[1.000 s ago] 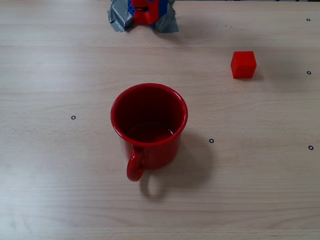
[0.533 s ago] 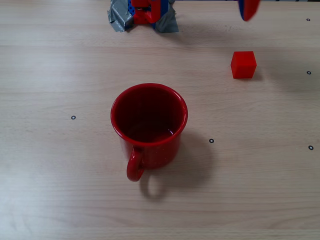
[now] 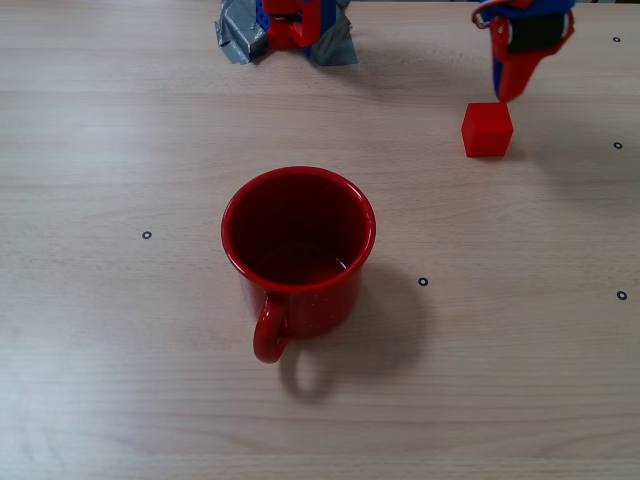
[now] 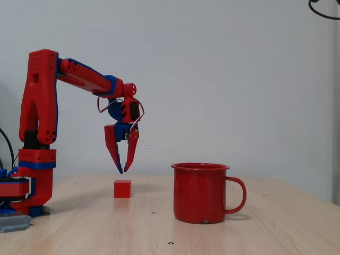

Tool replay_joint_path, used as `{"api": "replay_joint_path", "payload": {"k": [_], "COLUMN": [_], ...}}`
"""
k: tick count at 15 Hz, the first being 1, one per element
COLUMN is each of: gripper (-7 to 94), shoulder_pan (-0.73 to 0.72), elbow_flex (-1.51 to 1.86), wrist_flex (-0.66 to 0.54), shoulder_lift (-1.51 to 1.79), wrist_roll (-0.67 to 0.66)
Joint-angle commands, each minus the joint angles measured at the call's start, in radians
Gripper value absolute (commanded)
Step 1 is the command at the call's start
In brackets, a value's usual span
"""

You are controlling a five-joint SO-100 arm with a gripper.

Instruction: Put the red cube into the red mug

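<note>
Hovering just above small matte red cube point(image 4: 122, 188), red-blue two-finger gripper point(image 4: 123, 169) slightly spread, empty; glossy red enamel mug point(image 4: 202, 192) well apart.

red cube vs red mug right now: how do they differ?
Size: the small matte red cube is far smaller than the large glossy red enamel-look mug.
Shape: the cube is solid with flat faces; the mug is hollow, open-topped, upright, with a loop handle.
Position: the cube sits just below the red-and-blue gripper; the mug stands apart from both.
Shared: both are red and rest on the wooden table.
</note>
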Motion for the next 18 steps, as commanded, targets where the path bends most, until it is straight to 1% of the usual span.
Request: {"api": "replay_joint_path", "payload": {"k": [1, 3, 4, 6, 7, 8, 10, 12, 14, 18], "gripper": [0, 2, 15, 35, 46, 51, 53, 53, 53, 52], "shoulder_pan": [-0.012, -0.014, -0.020, -0.028, -0.035, -0.035, -0.034, -0.043, -0.057, -0.086], "elbow_flex": [-0.103, -0.112, -0.112, -0.133, -0.149, -0.158, -0.166, -0.153, -0.132, -0.097], "wrist_flex": [0.015, 0.025, 0.041, 0.115, 0.156, 0.175, 0.187, 0.175, 0.135, 0.130], "shoulder_lift": [0.025, 0.014, 0.011, 0.008, 0.006, 0.005, 0.003, 0.003, -0.002, -0.015], "wrist_roll": [0.035, 0.052, 0.049, 0.055, 0.057, 0.055, 0.057, 0.081, 0.084, 0.106]}}
